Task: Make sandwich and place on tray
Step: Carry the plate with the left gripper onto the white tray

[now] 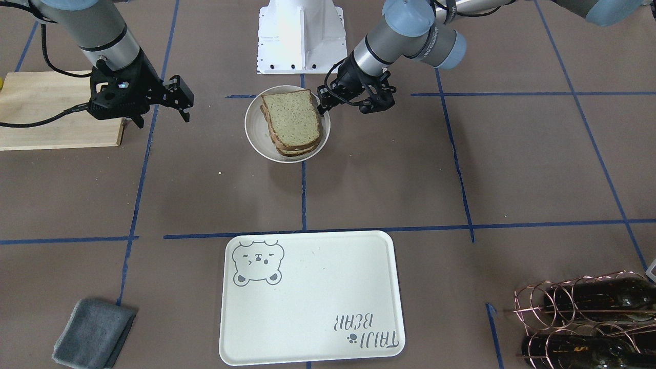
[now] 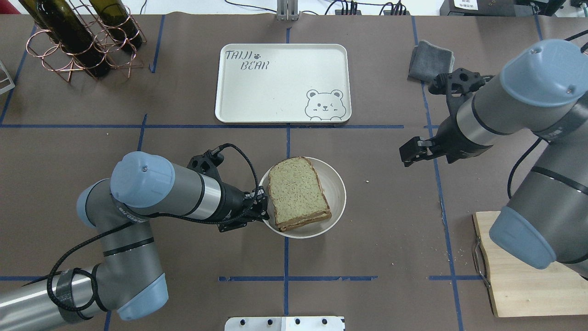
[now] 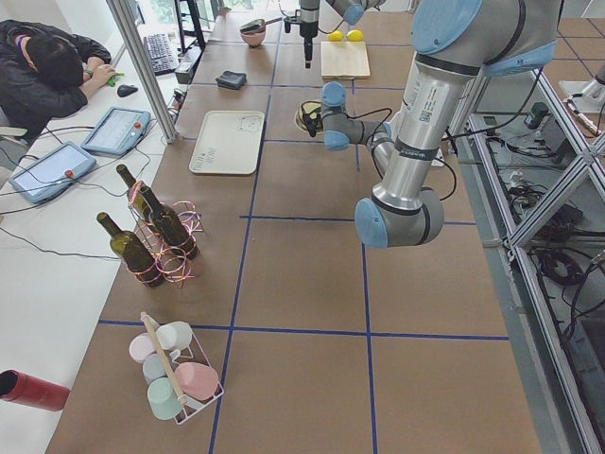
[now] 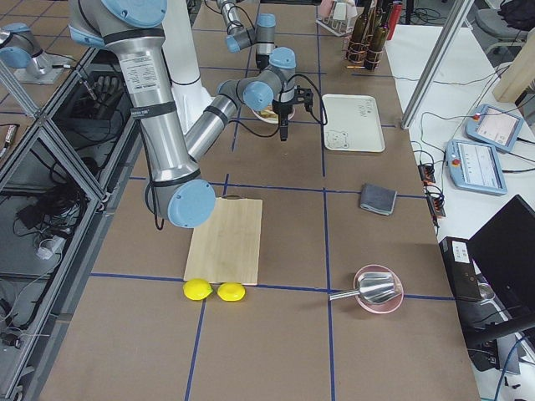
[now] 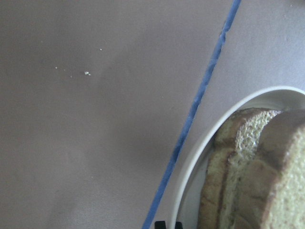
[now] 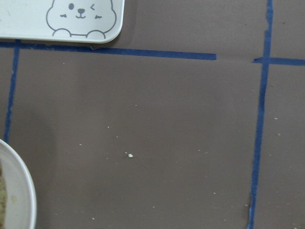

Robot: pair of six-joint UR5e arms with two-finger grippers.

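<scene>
The brown surface (image 2: pixel 390 220) carries the cream tray (image 2: pixel 285 82) on its far side. The tray holds nothing and lies well apart from the round white plate (image 2: pixel 338 186), with a blue tape line between them. The sandwich (image 2: pixel 296 193) sits on that plate already stacked, its top slice turned a little off the one beneath. What is left, by this reading, is the carry to the tray. The left hand (image 2: pixel 260 202) is at the plate's rim on the robot's left. In the wrist view its fingertips (image 5: pixel 160 224) show close together at that rim, and they are clamped on it. The right hand (image 2: pixel 413 151) hangs off to the other side and grasps nothing; its jaws are parted. Doing this well probably means keeping a firm bite on the rim and moving the plate slowly and level, because the loose top slice would likely slide on any tilt or jerk.
</scene>
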